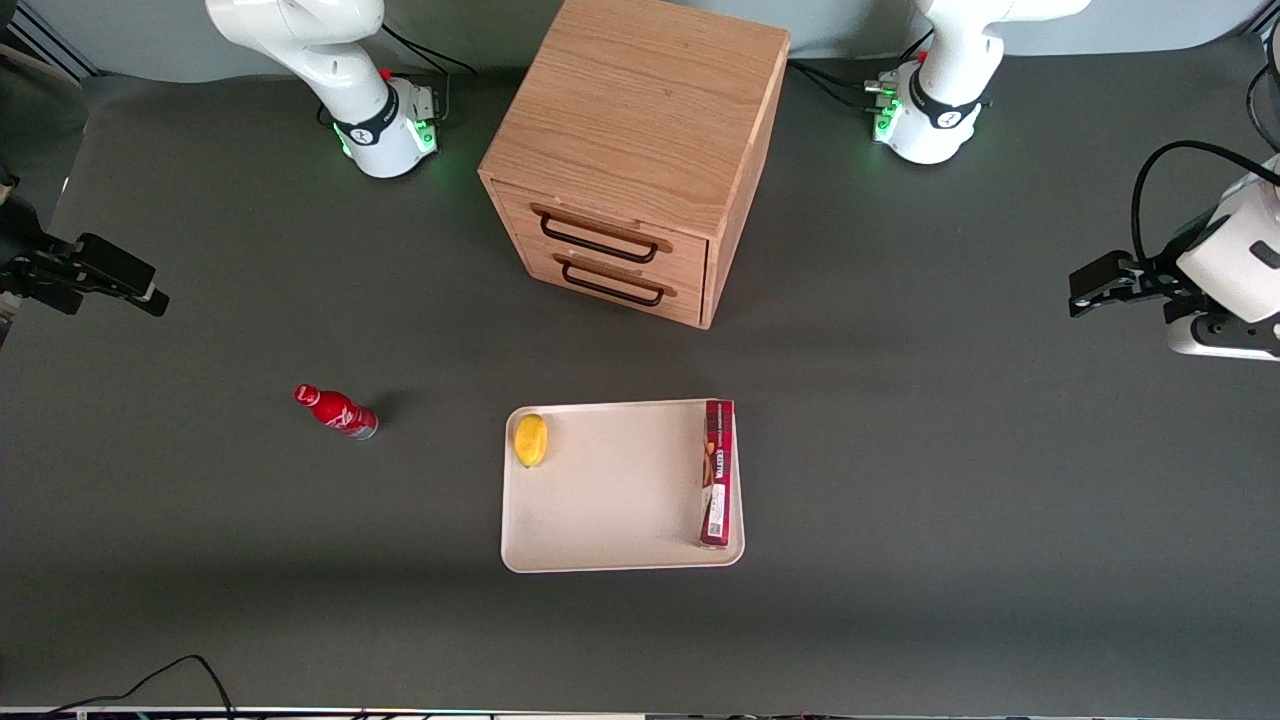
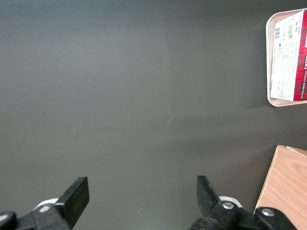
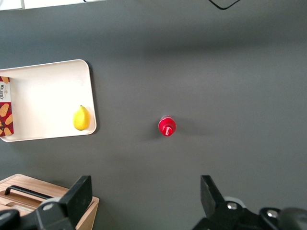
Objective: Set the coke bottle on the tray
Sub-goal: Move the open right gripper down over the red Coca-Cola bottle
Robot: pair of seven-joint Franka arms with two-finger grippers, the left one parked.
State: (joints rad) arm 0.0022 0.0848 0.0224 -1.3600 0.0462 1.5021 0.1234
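Two items occupy the tray [image 1: 610, 500], which sits at lower centre of the front view: a yellow fruit [image 1: 530, 440] in one corner and a long red box [image 1: 717, 472] along the edge toward the parked arm's end. The coke bottle [image 1: 336, 411] stands on the dark table [image 1: 950, 480], well apart from the tray, toward the working arm's end; it appears upright. The gripper [image 1: 145, 292] hovers at the left edge of the front view, fingers [image 3: 79, 194] spread apart, holding nothing. A wooden drawer cabinet [image 1: 630, 160] stands at upper centre.
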